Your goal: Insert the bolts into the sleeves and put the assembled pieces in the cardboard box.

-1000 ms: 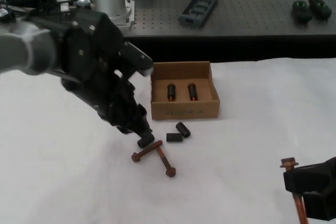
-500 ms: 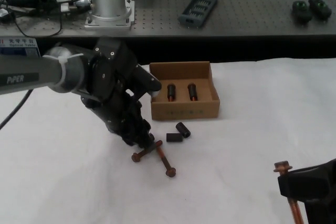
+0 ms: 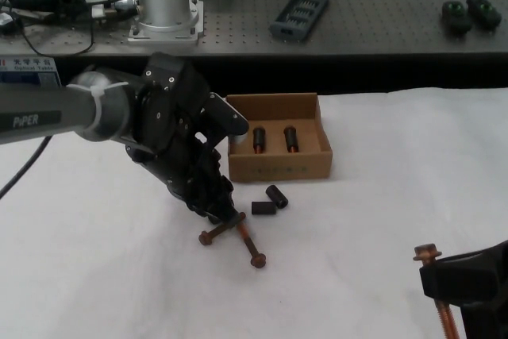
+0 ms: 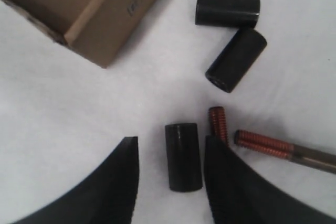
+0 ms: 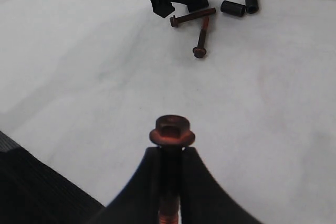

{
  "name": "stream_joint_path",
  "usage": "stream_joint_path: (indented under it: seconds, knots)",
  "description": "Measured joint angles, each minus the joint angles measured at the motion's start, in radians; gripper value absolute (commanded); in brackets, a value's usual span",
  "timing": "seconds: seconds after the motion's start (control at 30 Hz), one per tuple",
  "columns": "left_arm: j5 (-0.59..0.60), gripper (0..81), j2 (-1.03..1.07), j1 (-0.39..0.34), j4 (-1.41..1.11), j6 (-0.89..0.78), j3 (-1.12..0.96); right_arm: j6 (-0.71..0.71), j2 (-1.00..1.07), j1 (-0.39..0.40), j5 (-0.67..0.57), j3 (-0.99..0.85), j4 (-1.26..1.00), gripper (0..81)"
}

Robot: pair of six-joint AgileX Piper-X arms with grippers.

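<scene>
My left gripper (image 3: pixel 216 210) is down on the white cloth, open, with a black sleeve (image 4: pixel 184 157) lying between its fingers (image 4: pixel 118 182). Two loose copper bolts (image 3: pixel 222 229) (image 3: pixel 248 242) lie crossed right beside it; their threaded ends (image 4: pixel 218 121) (image 4: pixel 262 144) are close to the sleeve. Two more black sleeves (image 3: pixel 263 208) (image 3: pixel 277 196) lie between the bolts and the cardboard box (image 3: pixel 278 169). In the box lie two assembled pieces (image 3: pixel 259 139) (image 3: pixel 290 139). At the near right, my right gripper (image 5: pixel 172 153) is shut on an upright copper bolt (image 5: pixel 172 131), also (image 3: pixel 441 287).
White cloth (image 3: pixel 397 180) covers the front of the bench, with free room to the right of the box. Behind it on the dark perforated plate stand a metal column base (image 3: pixel 163 1), a grey-blue rack (image 3: pixel 300 10) and two dark green-topped parts (image 3: pixel 471 12).
The left arm has dropped lower and swung in over the sleeve beside the bolts. The right gripper with its bolt has shifted slightly toward the near edge.
</scene>
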Motion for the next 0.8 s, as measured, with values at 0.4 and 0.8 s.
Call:
stream_joint_path:
  seconds: [0.4, 0.8]
  knots:
    - [-0.015, 29.7, 0.053, 0.0, -0.01, 0.0, -0.005, 0.0, 0.0, 0.0, 0.0, 0.0, 0.0, 1.7]
    - [-0.015, 0.6, 0.055, -0.003, -0.013, 0.009, -0.007, 0.0, 0.0, 0.0, 0.0, 0.0, -0.019, 1.7]
